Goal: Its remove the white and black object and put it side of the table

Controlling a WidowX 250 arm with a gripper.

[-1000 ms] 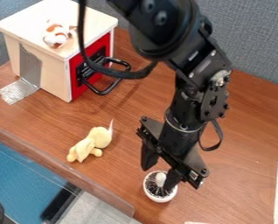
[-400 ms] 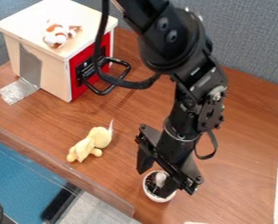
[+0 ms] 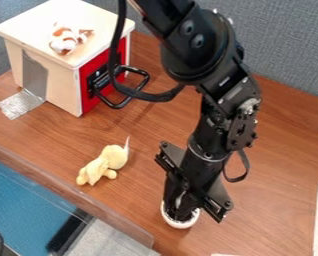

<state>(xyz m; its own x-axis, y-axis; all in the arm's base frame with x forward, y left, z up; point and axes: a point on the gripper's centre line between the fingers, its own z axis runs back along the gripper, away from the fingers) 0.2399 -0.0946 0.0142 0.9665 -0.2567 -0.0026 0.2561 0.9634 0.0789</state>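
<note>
One black gripper, hanging down at a tilt in the lower middle of the view, stands narrow, its two fingers drawn in about the pale middle part of the white and black object. The object, round with a white rim and dark within, sits on the brown wood-grain table, near its front edge and directly beneath the arm, which enters from the top. To the left of the gripper, apart from it, a pale yellow plush toy lies on the table, its thin pointed end directed away from the front edge. Farther out, at the upper left, stands a cream box with a red front and a black looped handle; a brown and white item rests on its top, and silvery tape runs from its side onto the table. Two white strips lie at the right edge of the view. Below the table's front edge, at the lower left, is a blue surface; a grey fabric partition rises behind.
</note>
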